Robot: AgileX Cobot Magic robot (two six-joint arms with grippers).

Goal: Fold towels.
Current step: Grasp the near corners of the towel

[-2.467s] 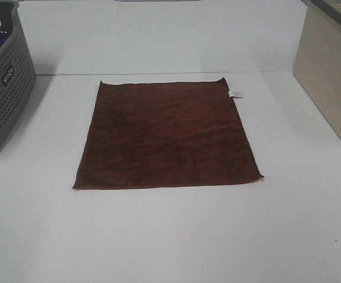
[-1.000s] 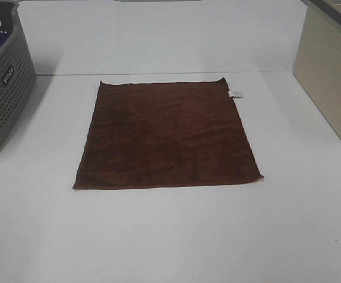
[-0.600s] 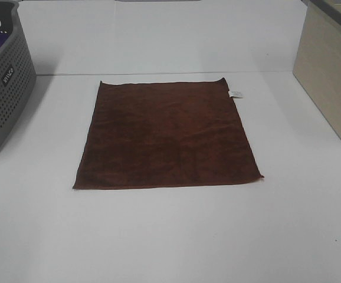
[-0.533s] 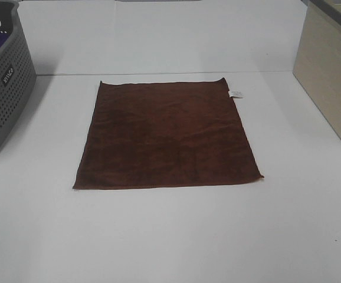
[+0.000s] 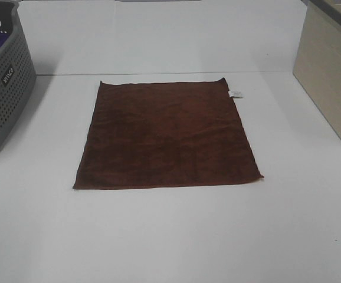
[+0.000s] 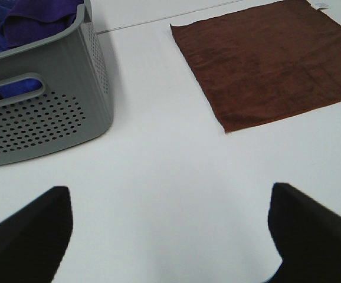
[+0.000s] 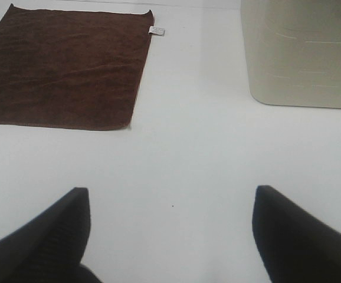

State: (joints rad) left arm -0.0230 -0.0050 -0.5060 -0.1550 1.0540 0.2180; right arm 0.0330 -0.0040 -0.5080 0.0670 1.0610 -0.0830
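Lying flat and unfolded, a dark brown towel (image 5: 167, 135) fills the middle of a white table (image 5: 170, 236). Its four edges are spread into a rough square, and a small white label (image 5: 235, 93) pokes out at its far right corner. The cloth shows only faint creases across its surface.

A grey perforated basket (image 5: 2, 76) stands at the table's left edge, well apart from the towel, with purple and blue cloth (image 6: 35, 15) heaped inside it. A plain beige bin (image 5: 330, 71) stands at the right edge, also clear of the towel.

The left gripper (image 6: 169, 194) hangs over bare tabletop on the near left side. Its two dark fingers (image 6: 29, 236) are spread wide, with only white surface between them. In its wrist camera the towel's near left corner lies beyond the fingertips, untouched, and the basket sits close by.

The right gripper (image 7: 170, 191) is posed likewise on the near right side, its fingers (image 7: 41, 236) set wide apart above the table. Its wrist camera shows the towel's near right corner and labelled far corner ahead, with the beige bin on the other side. Neither gripper touches the towel.
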